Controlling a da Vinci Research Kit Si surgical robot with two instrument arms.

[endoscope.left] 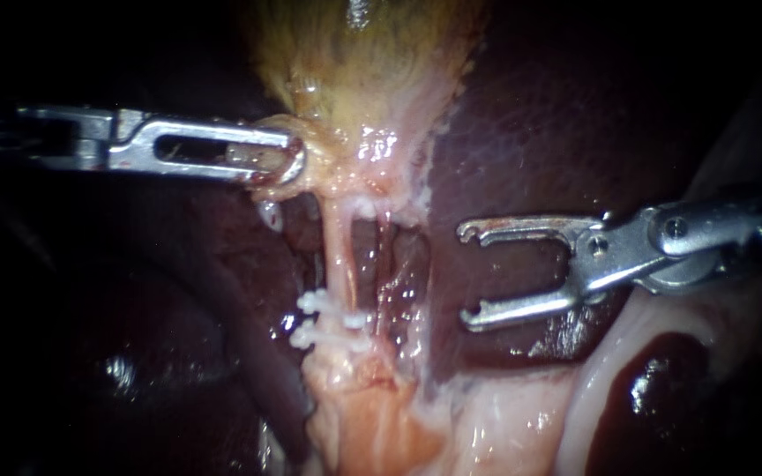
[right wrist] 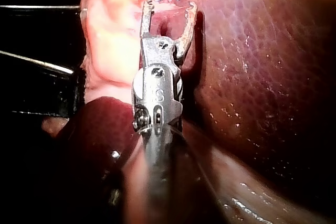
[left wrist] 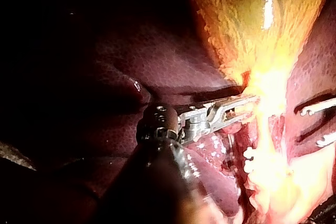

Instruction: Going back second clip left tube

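Right end effector (endoscope.left: 465,275) gapes wide and empty in the endoscope view, to the right of the tubes and touching neither. Its shaft comes in from the right, tips aimed left across the liver (endoscope.left: 531,132). Two white clips (endoscope.left: 312,302) sit close together low on the left tube (endoscope.left: 337,251), so the clipping looks done. I judge that what is left is to draw this instrument clear. The left end effector (endoscope.left: 288,159) is clenched on the gallbladder (endoscope.left: 354,79) at its neck, its shaft level from the left.

From the left wrist, the left end effector (left wrist: 244,106) bites the pale tissue under the gallbladder (left wrist: 247,24). The clips (left wrist: 248,156) lie beside and just beyond it. Farther off, the right end effector (left wrist: 312,127) shows as two parted prongs.

From the right wrist, the right end effector (right wrist: 170,3) is spread with nothing between its tips. It points at wet pink tissue ahead, with the liver (right wrist: 262,77) alongside. The clips are not visible here.
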